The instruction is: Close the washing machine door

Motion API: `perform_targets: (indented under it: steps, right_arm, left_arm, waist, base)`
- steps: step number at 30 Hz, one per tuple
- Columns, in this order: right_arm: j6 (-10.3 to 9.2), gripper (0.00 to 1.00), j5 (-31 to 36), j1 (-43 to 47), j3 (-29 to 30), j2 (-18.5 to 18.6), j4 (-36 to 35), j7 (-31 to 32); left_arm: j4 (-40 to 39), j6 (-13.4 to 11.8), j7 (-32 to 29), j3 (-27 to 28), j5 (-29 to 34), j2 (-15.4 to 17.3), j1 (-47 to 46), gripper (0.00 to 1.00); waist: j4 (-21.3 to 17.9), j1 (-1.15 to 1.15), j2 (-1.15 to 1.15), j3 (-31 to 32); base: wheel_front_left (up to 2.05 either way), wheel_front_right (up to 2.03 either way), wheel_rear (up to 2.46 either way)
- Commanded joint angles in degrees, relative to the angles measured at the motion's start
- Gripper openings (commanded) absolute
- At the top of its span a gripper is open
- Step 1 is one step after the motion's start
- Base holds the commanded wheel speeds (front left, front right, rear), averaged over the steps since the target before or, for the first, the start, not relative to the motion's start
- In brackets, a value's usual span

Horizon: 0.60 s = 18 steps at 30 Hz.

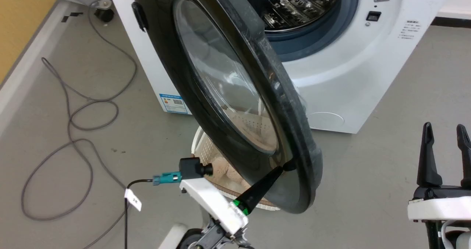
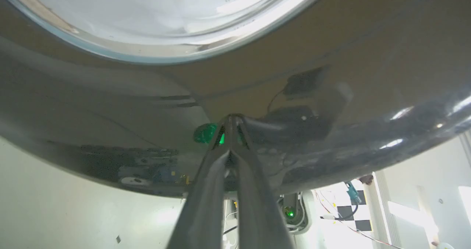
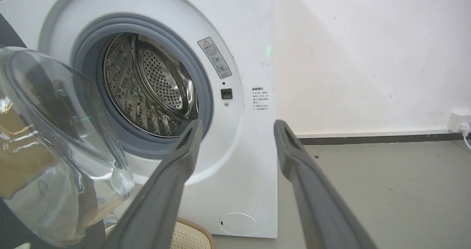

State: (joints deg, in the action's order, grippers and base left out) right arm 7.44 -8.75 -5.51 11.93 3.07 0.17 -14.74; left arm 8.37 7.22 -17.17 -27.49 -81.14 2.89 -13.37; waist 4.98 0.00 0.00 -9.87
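Note:
The washing machine (image 1: 349, 76) stands with its steel drum (image 3: 147, 87) exposed. Its round black door (image 1: 180, 76) hangs open, swung out towards me, glossy side facing left. The clear glass bowl (image 3: 55, 149) bulges towards the machine. My left gripper (image 1: 283, 167) is shut with nothing between its fingers. Its tip presses on the glossy outside (image 2: 331, 76) near the door's low rim, and in the left wrist view the gripper (image 2: 231, 120) meets its own reflection there. My right gripper (image 1: 445, 131) stands open at the lower right, apart from the door. In the right wrist view it (image 3: 238, 125) points at the machine's front.
A white wicker-style basket (image 1: 206, 149) sits on the floor under the open door, and its rim (image 3: 187, 236) shows below the machine's front. A grey cable (image 1: 73, 113) loops over the floor at the left. Bare grey floor (image 1: 386, 168) lies right of the door.

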Motion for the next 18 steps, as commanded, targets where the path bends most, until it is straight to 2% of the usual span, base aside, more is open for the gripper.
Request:
perform_targets:
  steps: [1, 6, 10, 14, 18]
  right_arm:
    - [0.05, 1.0, -0.1, -0.8, -0.1, -0.2, 0.1, -0.3]
    - [0.05, 1.0, 0.1, -0.2, -0.6, -0.2, 0.6, -0.3]
    - [0.05, 1.0, 0.1, 0.2, -0.9, -0.2, 1.1, -0.3]
    - [0.05, 1.0, -0.1, 0.6, -0.8, -0.2, 1.3, -0.3]
    - [0.05, 1.0, 0.0, 1.0, -0.4, -0.2, 0.8, -0.3]
  left_arm:
    - [0.6, 0.3, 0.9, -0.9, 0.2, 0.0, -1.2, 0.0]
    - [2.6, 0.3, 4.7, -4.2, -0.6, 0.1, -2.5, 0.0]
    - [2.2, 0.3, 8.9, -5.7, -0.2, 1.5, -2.4, 0.0]
    - [0.4, 0.3, 15.2, -7.2, 2.2, 4.3, -2.3, 0.0]
    - [2.3, 0.3, 24.8, -9.2, 9.6, 8.4, -3.3, 0.0]
  waist:
    - [-0.3, 0.0, 0.0, -0.1]
    - [-0.3, 0.0, 0.0, 0.7]
    - [0.0, 0.0, 0.0, 1.7]
    - [0.4, 0.0, 0.0, 2.8]
    - [0.8, 0.0, 0.0, 4.1]
  base:
    - [0.0, 0.0, 0.0]
    - [0.0, 0.0, 0.0]
    - [0.0, 0.0, 0.0]
    - [0.0, 0.0, 0.0]
    - [0.0, 0.0, 0.0]
